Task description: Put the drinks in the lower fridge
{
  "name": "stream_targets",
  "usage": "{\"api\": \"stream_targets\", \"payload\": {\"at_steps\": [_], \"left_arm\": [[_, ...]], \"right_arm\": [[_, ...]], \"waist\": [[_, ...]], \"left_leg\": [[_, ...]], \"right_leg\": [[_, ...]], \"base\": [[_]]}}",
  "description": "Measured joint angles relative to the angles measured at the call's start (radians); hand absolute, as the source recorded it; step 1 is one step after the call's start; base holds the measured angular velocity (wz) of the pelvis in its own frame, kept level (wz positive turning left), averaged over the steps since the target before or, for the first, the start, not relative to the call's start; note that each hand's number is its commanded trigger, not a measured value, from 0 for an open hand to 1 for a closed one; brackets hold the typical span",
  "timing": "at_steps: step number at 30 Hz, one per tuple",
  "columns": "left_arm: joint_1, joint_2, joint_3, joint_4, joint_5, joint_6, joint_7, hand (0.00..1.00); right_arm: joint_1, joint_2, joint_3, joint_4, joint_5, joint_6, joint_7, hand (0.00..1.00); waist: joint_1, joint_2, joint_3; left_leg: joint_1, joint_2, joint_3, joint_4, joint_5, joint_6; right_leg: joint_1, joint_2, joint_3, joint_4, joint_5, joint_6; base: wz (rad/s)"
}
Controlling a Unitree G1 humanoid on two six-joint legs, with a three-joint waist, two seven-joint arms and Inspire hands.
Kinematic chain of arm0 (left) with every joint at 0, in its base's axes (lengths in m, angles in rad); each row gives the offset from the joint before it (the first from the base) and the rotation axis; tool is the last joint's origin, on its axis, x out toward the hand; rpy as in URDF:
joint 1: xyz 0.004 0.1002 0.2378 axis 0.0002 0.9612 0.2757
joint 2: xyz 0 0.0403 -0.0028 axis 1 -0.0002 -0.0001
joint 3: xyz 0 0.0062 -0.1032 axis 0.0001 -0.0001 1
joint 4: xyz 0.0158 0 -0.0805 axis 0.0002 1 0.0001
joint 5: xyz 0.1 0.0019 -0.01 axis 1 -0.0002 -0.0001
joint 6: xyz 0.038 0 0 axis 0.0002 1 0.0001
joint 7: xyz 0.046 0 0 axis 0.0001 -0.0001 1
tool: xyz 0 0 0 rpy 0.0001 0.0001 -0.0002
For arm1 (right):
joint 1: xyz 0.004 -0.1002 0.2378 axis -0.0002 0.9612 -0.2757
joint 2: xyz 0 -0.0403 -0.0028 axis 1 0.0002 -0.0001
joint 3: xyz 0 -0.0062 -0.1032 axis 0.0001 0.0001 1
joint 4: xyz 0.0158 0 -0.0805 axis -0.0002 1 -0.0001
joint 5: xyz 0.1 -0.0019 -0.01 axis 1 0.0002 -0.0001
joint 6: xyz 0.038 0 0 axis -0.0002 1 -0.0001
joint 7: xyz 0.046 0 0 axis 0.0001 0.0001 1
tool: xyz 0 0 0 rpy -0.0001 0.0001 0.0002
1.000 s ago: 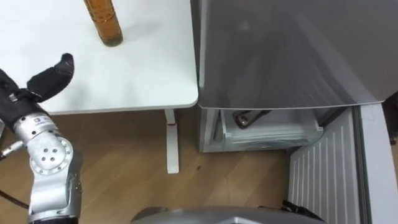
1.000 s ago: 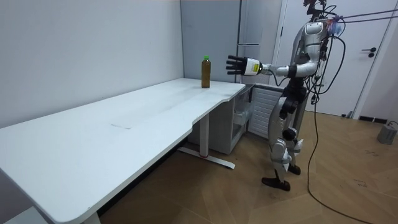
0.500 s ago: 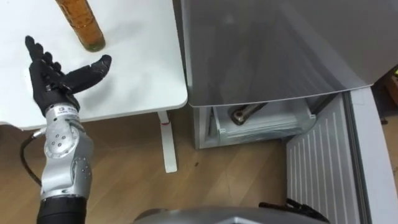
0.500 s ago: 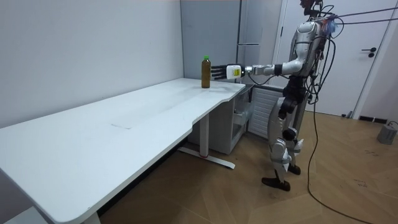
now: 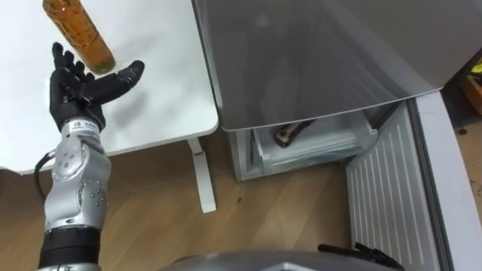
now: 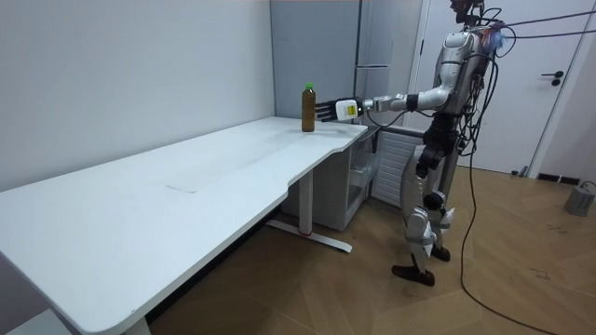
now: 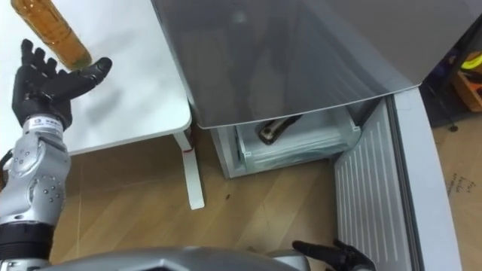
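Fridge (image 5: 316, 53) first: we see the tall grey cabinet just beside the white counter (image 5: 162, 90). Its lower door (image 5: 392, 203) is swung open, and a dark object (image 5: 290, 134) lies in the clear drawer inside; we cannot tell what it is. The robot stands before the fridge at the counter's end, its left arm stretched over the counter. The amber drink bottle (image 5: 77, 34), green-capped in the room view, stands upright near the counter's corner. The left robot hand (image 5: 79, 94) is spread, thumb wide, just beside the bottle's base; we cannot judge contact. A second ago this hand was well short of the bottle. It has since reached up to it, while the bottle has stayed put.
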Motion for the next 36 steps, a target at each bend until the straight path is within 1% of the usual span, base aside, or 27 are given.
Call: {"api": "stream_targets", "payload": {"at_steps": [4, 6, 8, 11, 13, 14, 20, 22, 24, 26, 29, 34, 36], "left_arm": [[-0.014, 0.0, 0.013, -0.001, 0.003, 0.003, 0.022, 0.0], [-0.048, 0.001, 0.052, 0.001, 0.013, 0.005, 0.045, 0.0], [-0.071, 0.004, 0.079, 0.001, 0.014, 0.005, 0.061, 0.0], [-0.089, 0.01, 0.11, 0.0, 0.014, 0.004, 0.085, 0.0], [-0.093, 0.013, 0.11, 0.0, 0.014, 0.004, 0.099, 0.0], [-0.093, 0.013, 0.11, 0.0, 0.015, 0.004, 0.102, 0.0], [-0.093, 0.013, 0.109, 0.0, 0.1, 0.004, 0.139, 0.0], [-0.093, 0.013, 0.109, 0.0, 0.13, 0.004, 0.143, 0.0], [-0.093, 0.013, 0.109, 0.0, 0.158, 0.004, 0.147, 0.0], [-0.093, 0.013, 0.109, 0.0, 0.17, 0.004, 0.153, 0.0], [-0.093, 0.013, 0.109, 0.0, 0.187, 0.004, 0.155, 0.0], [-0.093, 0.013, 0.108, 0.002, 0.188, 0.004, 0.153, 0.0], [-0.093, 0.013, 0.108, 0.022, 0.187, 0.004, 0.154, 0.0]], "right_arm": [[0.007, -0.002, 0.0, -0.001, 0.005, -0.001, -0.01, 0.0], [0.01, -0.002, -0.004, -0.001, 0.005, -0.002, -0.013, 0.0], [0.013, -0.002, -0.009, 0.0, 0.005, -0.002, -0.013, 0.0], [0.019, -0.002, -0.021, 0.002, 0.005, -0.002, -0.018, 0.0], [0.023, -0.002, -0.03, 0.002, 0.005, -0.001, -0.023, 0.0], [0.026, -0.002, -0.033, 0.004, 0.005, -0.001, -0.027, 0.0], [0.033, -0.001, -0.037, 0.025, -0.011, 0.0, -0.037, 0.0], [0.033, -0.002, -0.036, 0.035, -0.032, 0.0, -0.041, 0.0], [0.035, -0.002, -0.035, 0.037, -0.042, 0.002, -0.051, 0.0], [0.037, -0.001, -0.036, 0.037, -0.055, 0.015, -0.057, 0.0], [0.039, -0.002, -0.036, 0.037, -0.076, 0.021, -0.058, 0.0], [0.041, -0.002, -0.035, 0.037, -0.076, 0.022, -0.058, 0.0], [0.041, -0.002, -0.024, 0.037, -0.076, 0.022, -0.066, 0.0]], "waist": [[-0.006, 0.006, -0.0001], [-0.009, 0.008, 0.0007], [-0.011, 0.009, 0.0008], [-0.015, 0.011, 0.0004], [-0.015, 0.011, 0.0004], [-0.016, 0.009, 0.0017], [-0.015, -0.004, 0.0082], [-0.015, -0.009, 0.0072], [-0.015, -0.015, 0.0026], [-0.015, -0.017, 0.0004], [-0.015, -0.019, -0.0021], [-0.014, -0.019, -0.0026], [-0.013, -0.019, -0.0025]], "left_leg": [[0.001, -0.001, -0.001, -0.001, 0.0, 0.0], [0.005, -0.001, 0.0, -0.004, 0.001, 0.0], [0.013, -0.001, 0.004, -0.011, 0.001, 0.0], [0.022, -0.002, 0.012, -0.02, 0.001, -0.001], [0.026, -0.002, 0.015, -0.024, 0.001, -0.001], [0.027, -0.002, 0.015, -0.025, 0.001, -0.001], [0.025, -0.002, 0.015, -0.025, 0.001, -0.001], [0.022, -0.002, 0.014, -0.025, 0.001, -0.001], [0.022, -0.002, 0.014, -0.026, 0.001, -0.001], [0.023, -0.003, 0.014, -0.026, 0.001, -0.001], [0.025, -0.003, 0.014, -0.026, 0.001, -0.001], [0.034, -0.003, 0.014, -0.024, 0.001, -0.001], [0.041, -0.003, 0.014, -0.023, 0.001, -0.001]], "right_leg": [[0.002, 0.0, -0.001, 0.0, 0.0, 0.0], [0.003, 0.0, 0.001, 0.0, 0.0, 0.0], [0.005, 0.0, 0.009, 0.001, 0.0, 0.0], [0.005, 0.0, 0.02, 0.0, 0.0, 0.0], [0.005, -0.001, 0.023, 0.0, 0.0, 0.0], [0.005, -0.001, 0.024, 0.0, 0.0, 0.0], [0.002, -0.001, 0.024, -0.001, 0.0, 0.0], [0.001, -0.001, 0.023, -0.001, 0.0, 0.0], [0.001, -0.001, 0.023, -0.001, 0.0, 0.0], [0.001, -0.001, 0.022, -0.001, 0.0, 0.0], [0.003, -0.001, 0.023, 0.0, 0.0, 0.0], [0.012, -0.001, 0.023, 0.0, 0.0, 0.0], [0.019, -0.001, 0.023, 0.0, 0.0, 0.0]], "base": [[0.0], [-0.02], [-0.1], [-0.12], [-0.07], [0.0], [0.0], [0.0], [0.0], [0.0], [0.0], [0.0], [0.0]]}}
